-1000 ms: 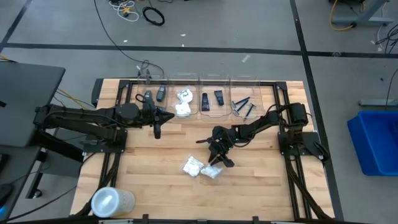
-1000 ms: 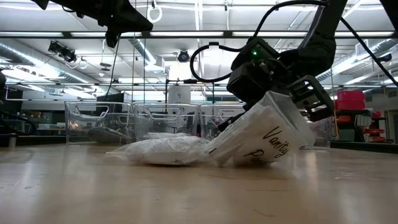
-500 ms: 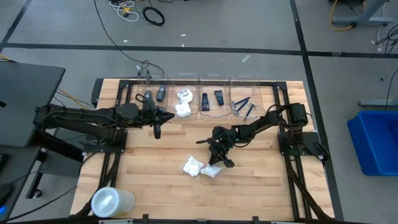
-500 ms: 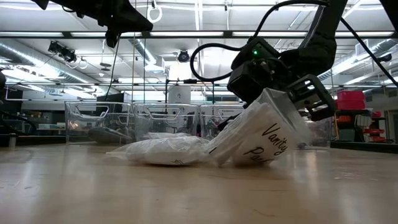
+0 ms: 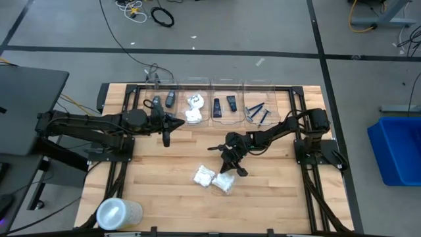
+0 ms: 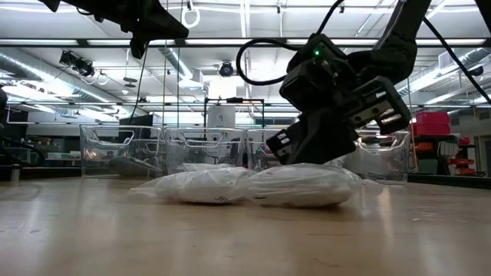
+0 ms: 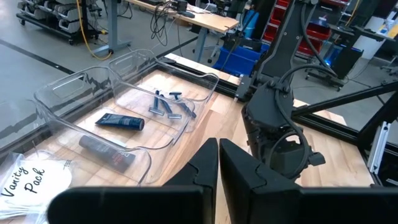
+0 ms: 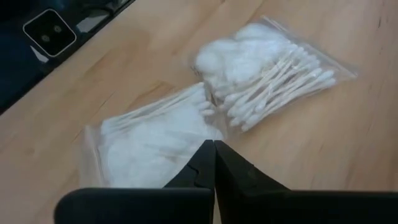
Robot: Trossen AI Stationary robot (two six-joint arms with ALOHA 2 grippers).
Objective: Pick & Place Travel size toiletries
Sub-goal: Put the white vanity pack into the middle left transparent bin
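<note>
Right gripper (image 5: 231,166) is hovering mid-table just above two white packets (image 5: 212,178), jaws pressed together, pinching nothing. Both packets are lying flat on the table (image 5: 276,191), touching, cotton swabs showing inside. Left gripper (image 5: 165,137) is waiting near the clear bins (image 5: 210,105), jaws pressed together, empty. Tubes (image 7: 120,122) and razors (image 7: 166,106) are sitting in bins.

Grey concrete floor (image 5: 217,26) crossed by dark tape lines — a blue bin (image 5: 400,148) at right.
</note>
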